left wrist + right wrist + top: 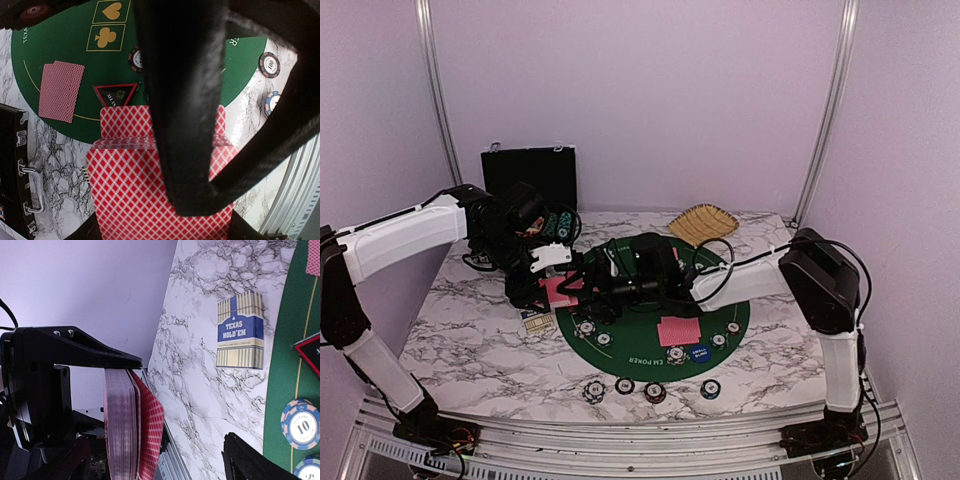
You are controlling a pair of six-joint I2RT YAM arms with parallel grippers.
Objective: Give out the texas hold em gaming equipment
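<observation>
Partway: dealt cards (680, 330) and poker chips (585, 328) lie on mat (735, 305); left pincer (552, 284) pinches deck (125, 430), right pincer (590, 293) spread.

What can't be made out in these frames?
- Deck: right wrist, bottom edge cuts it; faces unseen, backs only.
- Deck's middle: left wrist, black finger covers it.
- Front chips: top view, values too small.
- Triangular marker: right wrist, right edge cuts it.
</observation>
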